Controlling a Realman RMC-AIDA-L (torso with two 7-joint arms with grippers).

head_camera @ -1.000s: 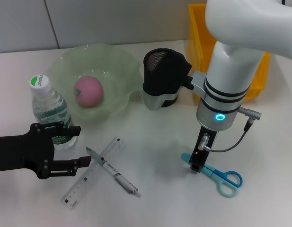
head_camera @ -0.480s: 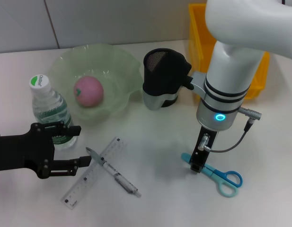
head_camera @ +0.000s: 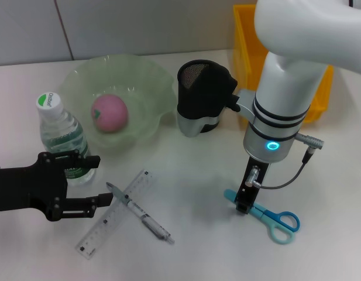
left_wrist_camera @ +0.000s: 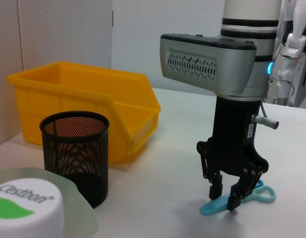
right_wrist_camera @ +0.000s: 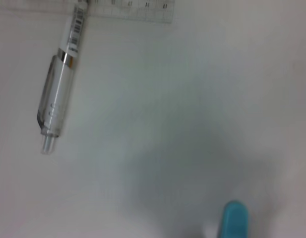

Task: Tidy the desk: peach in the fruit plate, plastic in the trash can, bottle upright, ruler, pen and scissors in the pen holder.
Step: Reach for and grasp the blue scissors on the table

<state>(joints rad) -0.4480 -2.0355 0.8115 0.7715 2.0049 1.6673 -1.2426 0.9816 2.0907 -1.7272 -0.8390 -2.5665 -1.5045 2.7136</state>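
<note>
On the desk (head_camera: pixel 192 234) the scissors (head_camera: pixel 268 218) lie flat, sheath toward the pen (head_camera: pixel 139 215), right gripper (left_wrist_camera: pixel 225 197) straddling them, fingers closed on them.

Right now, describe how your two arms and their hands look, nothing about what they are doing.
The right arm is a thick white cylinder with black bands, a glowing blue ring light and a grey cable looped to a metal plug. Its grey wrist housing has a row of vent slots, and the right hand is black with slim fingers. The left hand is matte black with visible screws and two long flat fingers.
</note>
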